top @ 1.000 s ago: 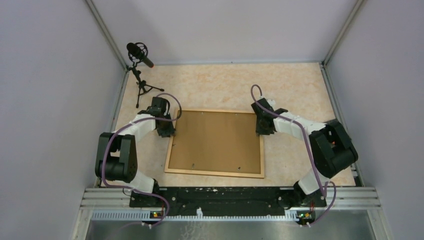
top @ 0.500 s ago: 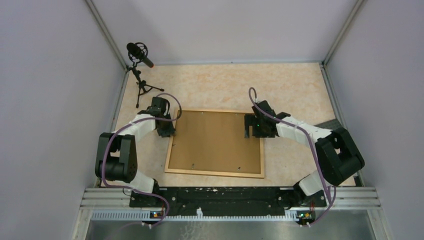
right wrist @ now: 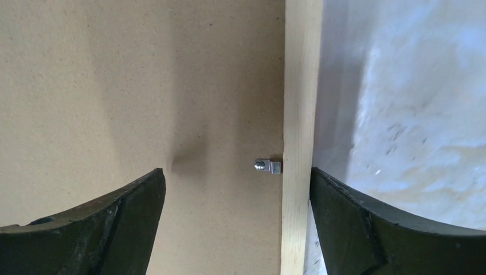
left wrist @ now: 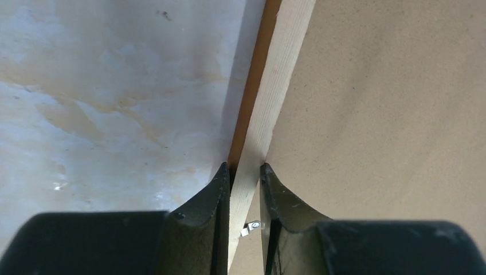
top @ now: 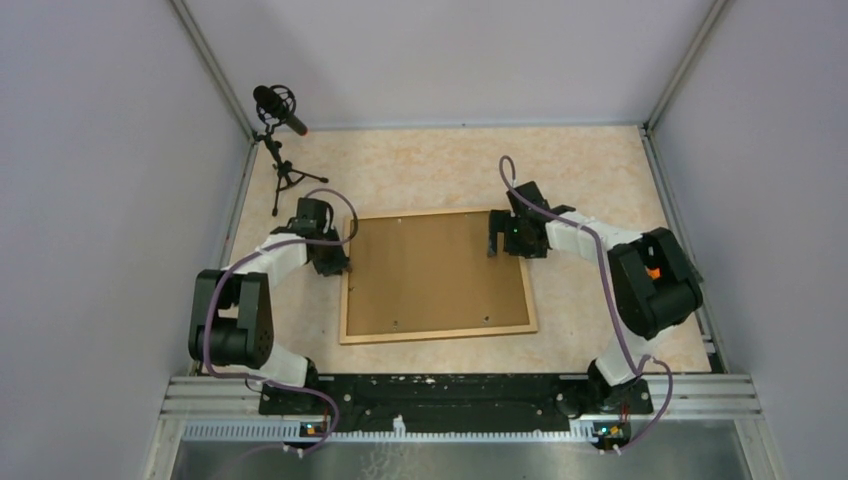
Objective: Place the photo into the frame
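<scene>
Frame lies face-down, left hand pinching its rail.

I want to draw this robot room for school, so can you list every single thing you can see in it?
Light natural-wood rectangular picture frame: one, pale wood, lying flat mid-table, back side up.
Plain brown backing board: one, brown, inside the frame.
Small metal turn tabs: two seen close up, silver, on the frame's left and right rails.
Black microphone on a tripod: one, black, far left corner of the table.
Marbled beige table: one, beige, under everything.
Robot arms: two, white and black with purple cables, bolted at the near edge.
Left tool: one, black, shut on the frame's left rail.
Right tool: one, black, open, straddling the frame's right rail.
</scene>
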Tool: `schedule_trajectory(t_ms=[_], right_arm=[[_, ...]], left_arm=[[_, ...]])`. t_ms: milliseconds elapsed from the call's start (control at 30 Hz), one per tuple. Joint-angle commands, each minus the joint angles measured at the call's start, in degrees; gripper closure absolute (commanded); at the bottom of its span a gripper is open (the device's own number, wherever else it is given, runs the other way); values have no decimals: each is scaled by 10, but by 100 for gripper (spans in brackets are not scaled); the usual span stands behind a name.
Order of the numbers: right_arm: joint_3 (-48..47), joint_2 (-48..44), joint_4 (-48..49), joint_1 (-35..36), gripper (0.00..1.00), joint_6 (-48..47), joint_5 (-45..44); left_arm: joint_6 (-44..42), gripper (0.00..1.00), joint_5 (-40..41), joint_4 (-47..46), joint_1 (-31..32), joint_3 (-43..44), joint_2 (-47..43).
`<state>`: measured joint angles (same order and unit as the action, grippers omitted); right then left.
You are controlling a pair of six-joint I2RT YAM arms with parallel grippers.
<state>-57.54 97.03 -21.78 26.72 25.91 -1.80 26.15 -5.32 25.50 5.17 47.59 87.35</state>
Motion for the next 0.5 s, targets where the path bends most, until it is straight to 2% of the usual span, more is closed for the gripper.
schedule_trajectory(t_ms=[0,133,300,467], right_arm=[[-42,43,72,-22,9,-7,95],[-97,102,55,-27,9,-21,114],[-142,127,53,-27,9,-17,133],[-196,166,42,-27,9,-29,164]], left_arm=[[76,98,-125,-19,19,-78,6],[114,98,-151,-19,57,-110,-30],[161,97,-131,-6,104,-137,-110],[194,96,-136,-17,132,-166,-128]])
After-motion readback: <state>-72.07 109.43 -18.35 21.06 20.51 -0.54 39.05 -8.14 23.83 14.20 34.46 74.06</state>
